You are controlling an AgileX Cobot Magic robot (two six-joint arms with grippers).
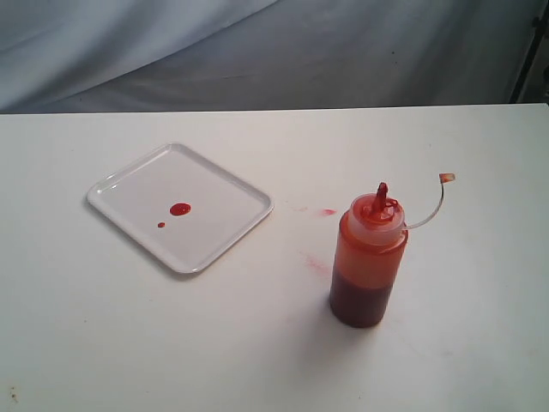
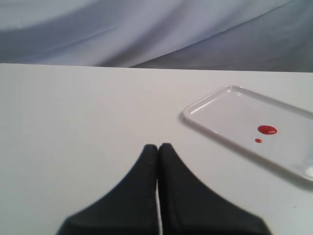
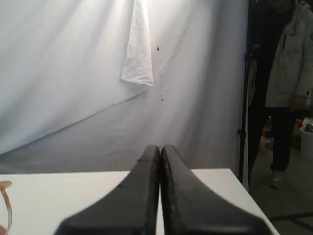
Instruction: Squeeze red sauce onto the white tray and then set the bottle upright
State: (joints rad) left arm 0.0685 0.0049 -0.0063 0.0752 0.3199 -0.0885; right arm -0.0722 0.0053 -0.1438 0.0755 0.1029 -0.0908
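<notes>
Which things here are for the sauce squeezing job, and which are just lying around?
For the job: bottle, white tray, red sauce blob on the tray.
Just there: pink smears on the table, grey backdrop cloth, person in a white coat beyond the table.

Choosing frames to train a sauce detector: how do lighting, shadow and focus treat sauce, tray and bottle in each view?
Exterior view: soft even light, red sauce crisp on the white tray, the bottle casting only a faint shadow. Left wrist view: sauce and tray clear, left gripper dark and soft-edged. Right wrist view: bright backdrop, dark right gripper, no sauce or tray in frame.
</notes>
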